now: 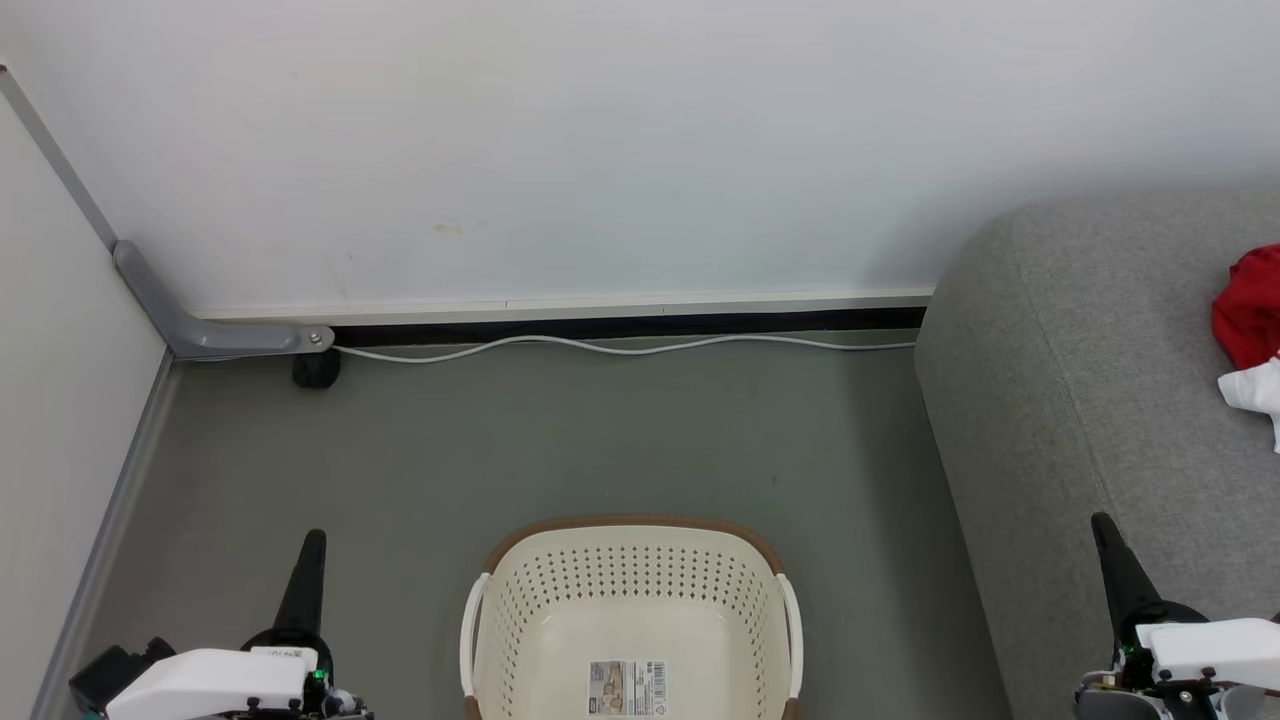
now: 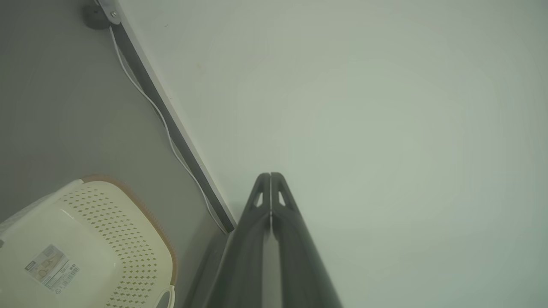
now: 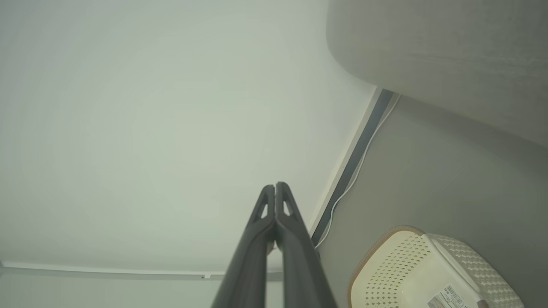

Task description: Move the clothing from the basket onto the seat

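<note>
Red clothing [image 1: 1248,300] lies on the grey sofa [image 1: 1080,400] at the head view's right edge, well apart from the cream basket [image 1: 630,590], which holds nothing but its label [image 1: 627,688]. The left gripper [image 1: 312,545] and right gripper [image 1: 1103,525] flank the basket, fingers pressed together and empty. The job looks finished. A check of the basket's corners would confirm that.

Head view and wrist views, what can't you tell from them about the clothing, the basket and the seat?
Clothing: head view's right edge cuts it off, so its full extent on the seat is unknown.
Basket: head view's bottom edge cuts off its near part; both wrist views crop it too.
Barcode label: print too small to read.
</note>
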### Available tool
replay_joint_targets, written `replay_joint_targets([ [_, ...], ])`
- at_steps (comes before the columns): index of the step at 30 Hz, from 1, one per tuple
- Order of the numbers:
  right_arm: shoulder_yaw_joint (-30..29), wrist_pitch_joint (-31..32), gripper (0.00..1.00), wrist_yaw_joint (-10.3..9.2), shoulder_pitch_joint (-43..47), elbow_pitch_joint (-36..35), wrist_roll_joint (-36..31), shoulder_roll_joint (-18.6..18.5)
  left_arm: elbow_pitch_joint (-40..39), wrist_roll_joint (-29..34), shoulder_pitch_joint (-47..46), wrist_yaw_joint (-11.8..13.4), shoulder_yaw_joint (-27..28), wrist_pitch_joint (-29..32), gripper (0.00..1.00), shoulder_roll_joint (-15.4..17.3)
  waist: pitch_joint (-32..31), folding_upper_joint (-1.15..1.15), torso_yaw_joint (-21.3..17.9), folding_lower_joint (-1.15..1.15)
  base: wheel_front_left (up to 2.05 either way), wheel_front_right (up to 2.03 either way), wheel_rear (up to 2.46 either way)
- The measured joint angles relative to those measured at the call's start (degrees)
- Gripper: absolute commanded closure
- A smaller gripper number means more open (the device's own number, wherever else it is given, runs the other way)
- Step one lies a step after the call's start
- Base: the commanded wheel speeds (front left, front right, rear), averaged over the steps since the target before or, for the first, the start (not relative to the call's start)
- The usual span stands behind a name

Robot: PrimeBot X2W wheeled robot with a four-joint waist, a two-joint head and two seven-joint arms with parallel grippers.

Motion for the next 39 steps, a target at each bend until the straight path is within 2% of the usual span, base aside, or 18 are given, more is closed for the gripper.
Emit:
replay_joint_targets([
  [21,-1.3,3.2,1.00,0.00,-0.1,-1.6,12.6,0.0,-1.2,-12.5,-1.2,-0.9,1.1,3.0,1.00,0.1,-0.3,0.00,-0.5,0.00,0.00,0.00,0.00],
  [39,-1.3,3.2,1.00,0.00,-0.1,-1.6,12.6,0.0,-1.2,-12.6,-1.2,-0.9,1.1,3.0,1.00,0.1,-0.3,0.00,-0.5,0.00,0.00,0.00,0.00],
])
